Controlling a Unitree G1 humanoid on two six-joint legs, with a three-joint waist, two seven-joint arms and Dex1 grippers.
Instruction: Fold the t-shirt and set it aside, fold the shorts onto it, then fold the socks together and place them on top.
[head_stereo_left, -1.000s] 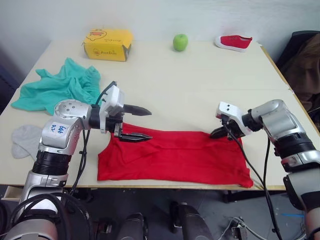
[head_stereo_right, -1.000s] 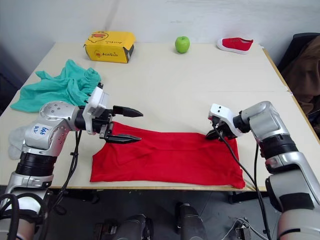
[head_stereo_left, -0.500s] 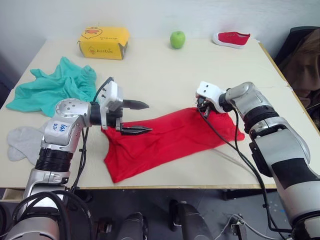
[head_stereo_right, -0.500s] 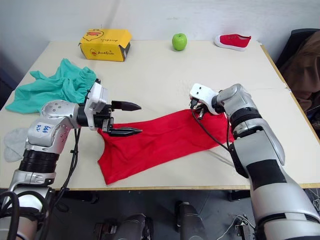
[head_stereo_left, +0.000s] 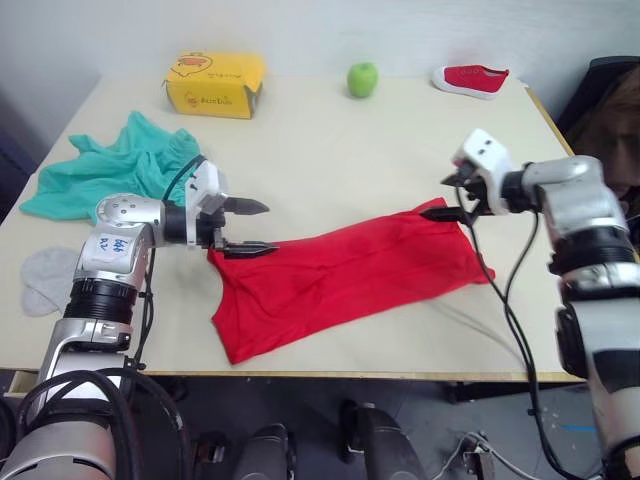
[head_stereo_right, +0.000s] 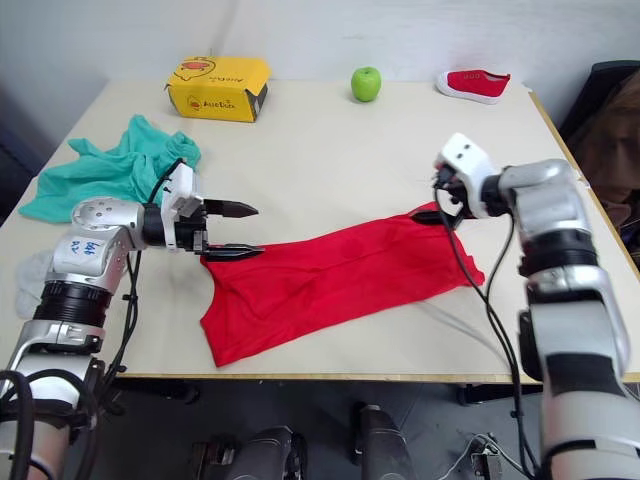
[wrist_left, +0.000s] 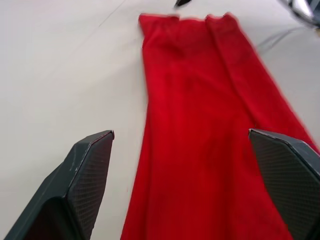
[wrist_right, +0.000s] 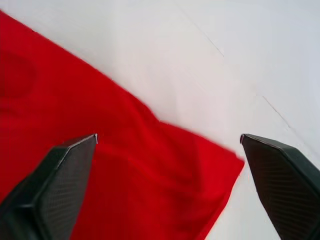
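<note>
The left gripper (head_stereo_left: 243, 227) has its two black fingers spread wide, and its lower finger lies at the far-left corner of the bright red soft fabric t-shirt (head_stereo_left: 340, 280), seemingly touching the cloth, though contact is hard to judge from here. The right gripper (head_stereo_left: 446, 197) is likewise spread and grips nothing, hovering just over the shirt's opposite, far-right corner. The shirt is a long folded band whose long axis runs on a slant from one gripper to the other, so each arm is nearest its own end; the next fold likely turns on bringing one end over the other.

Beyond the shirt's left end lie the crumpled teal-green fabric shorts (head_stereo_left: 110, 175) and, nearer the table's (head_stereo_left: 330, 150) front edge, the light grey short socks (head_stereo_left: 45, 280). Well behind the shirt stand a yellow cardboard box (head_stereo_left: 215, 85), a green apple (head_stereo_left: 362, 79) and a small red shoe (head_stereo_left: 470, 79). The pale tabletop between shirt and those is free for setting aside.
</note>
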